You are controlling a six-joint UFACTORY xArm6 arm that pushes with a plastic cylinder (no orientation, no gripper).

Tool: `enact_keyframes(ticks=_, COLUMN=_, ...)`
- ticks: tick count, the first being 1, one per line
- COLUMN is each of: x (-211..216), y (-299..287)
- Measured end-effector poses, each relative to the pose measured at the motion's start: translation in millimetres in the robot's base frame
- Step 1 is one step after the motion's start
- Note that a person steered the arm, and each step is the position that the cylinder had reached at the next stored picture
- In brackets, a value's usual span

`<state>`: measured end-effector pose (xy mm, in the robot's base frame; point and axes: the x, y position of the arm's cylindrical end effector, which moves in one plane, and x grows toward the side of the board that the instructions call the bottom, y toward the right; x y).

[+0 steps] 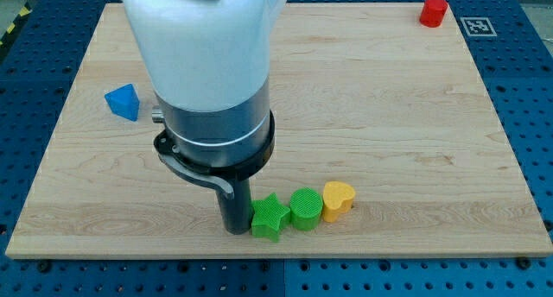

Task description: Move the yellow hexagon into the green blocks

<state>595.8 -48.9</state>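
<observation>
We are looking down on a pale wooden board [389, 116] with visible grain, lying on a blue perforated table [536, 90]; a small black-and-white marker [478, 26] is sitting just off the board's top right corner. Our arm [203, 64] is filling the upper left of the view, its white housing running out of frame at the top and hiding part of the board behind it. Below the white shell we are seeing a grey band, a black collar and then the dark rod, standing upright. My tip [235, 231] is resting at the board near the view's bottom, touching or just beside the left side of the green star [270, 217]. We carry no jaws, so there is nothing to open or close.

The green star, a green cylinder [305, 209] and a yellow block [338, 200] are forming a tight row, each touching the next. The yellow block looks more heart-shaped than hexagonal, though we cannot tell for certain. A blue block [123, 101], angular in shape, is lying well apart at the view's left, and a red block [434, 11] is sitting near the top right corner.
</observation>
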Motion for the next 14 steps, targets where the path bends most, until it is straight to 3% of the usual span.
enact_keyframes(ticks=3, x=-7, y=-14)
enact_keyframes(ticks=5, x=-69, y=-42)
enact_keyframes(ticks=8, x=-86, y=-47)
enact_keyframes(ticks=11, x=-181, y=-45)
enact_keyframes(ticks=12, x=-186, y=-63)
enact_keyframes(ticks=13, x=-222, y=-59)
enact_keyframes(ticks=14, x=-236, y=16)
